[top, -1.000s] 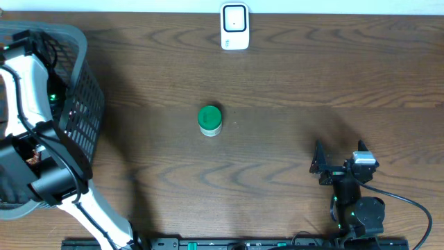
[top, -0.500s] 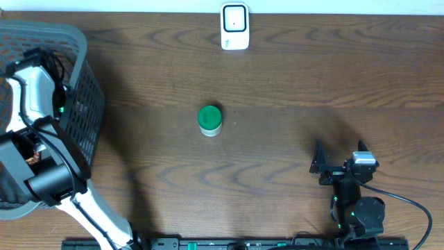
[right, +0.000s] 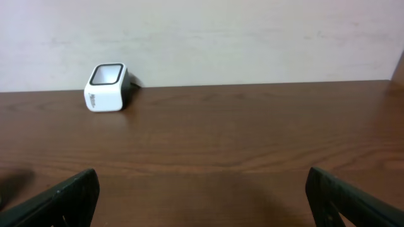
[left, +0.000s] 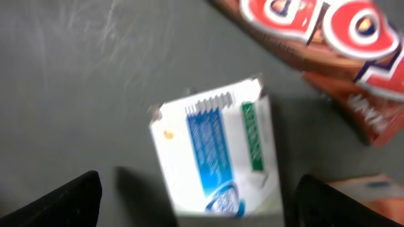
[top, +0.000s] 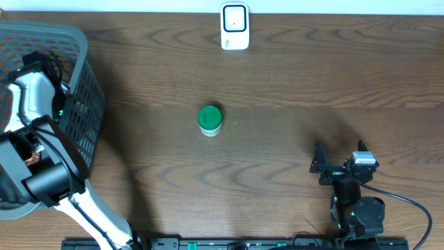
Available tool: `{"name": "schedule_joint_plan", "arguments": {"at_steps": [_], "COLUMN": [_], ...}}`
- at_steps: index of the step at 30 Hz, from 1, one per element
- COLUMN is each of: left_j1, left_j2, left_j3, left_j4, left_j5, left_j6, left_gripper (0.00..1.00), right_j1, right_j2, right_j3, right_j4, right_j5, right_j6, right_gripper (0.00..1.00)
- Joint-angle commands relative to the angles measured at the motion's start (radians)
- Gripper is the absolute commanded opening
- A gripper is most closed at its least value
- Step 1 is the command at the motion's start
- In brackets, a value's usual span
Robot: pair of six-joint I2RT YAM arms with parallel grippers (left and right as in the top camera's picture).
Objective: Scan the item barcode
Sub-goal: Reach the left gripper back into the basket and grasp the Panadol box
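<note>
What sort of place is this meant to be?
Most likely a mock shop checkout in a lab, set up on a wooden table. A white barcode scanner stands at the far edge, a grey basket holds printed boxes, and a green-lidded jar stands mid-table.

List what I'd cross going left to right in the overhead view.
basket → jar → scanner → right arm
</note>
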Motion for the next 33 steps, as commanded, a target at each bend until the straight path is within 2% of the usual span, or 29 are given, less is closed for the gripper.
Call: {"name": "schedule_joint_plan", "arguments": {"at_steps": [1,8,15,22,24,28,33], "left_j1": [0.037,0.063,0.062,0.060,0.058,0.058,0.059], "left_j2": [0.027,0.071,0.145,0.151,0.151,0.151,0.148], "left_j3": [-0.008,-0.008,-0.008,-0.008,-0.008,-0.008,-0.008], "left_j4": [0.009,0.009,0.014,0.016,0.016,0.008,0.001], "left_j5": [-0.013,0.012,0.132,0.161,0.176,0.179,0.179], "left_j6": [0.072,0.151,0.160,0.190,0.194,0.198,0.242], "left_gripper": [0.92,0.92,0.92,0.92,0.74,0.57,0.55], "right_j1": [0.003,0.003,0.003,0.003,0.003,0.003,0.003], "right_j2": [-0.006,-0.006,-0.006,-0.006,-0.006,-0.006,-0.006], "right_j3": [-0.001,-0.001,-0.001,-0.001,-0.001,-0.001,-0.001], "right_j4": [-0.004,-0.004,-0.004,-0.004,-0.004,-0.004,-0.004], "right_j5": [0.003,0.003,0.003,0.003,0.003,0.003,0.003], "right_j6": [-0.008,-0.008,-0.008,-0.008,-0.008,-0.008,-0.008], "right_gripper": [0.99,0.99,0.99,0.99,0.99,0.99,0.99]}}
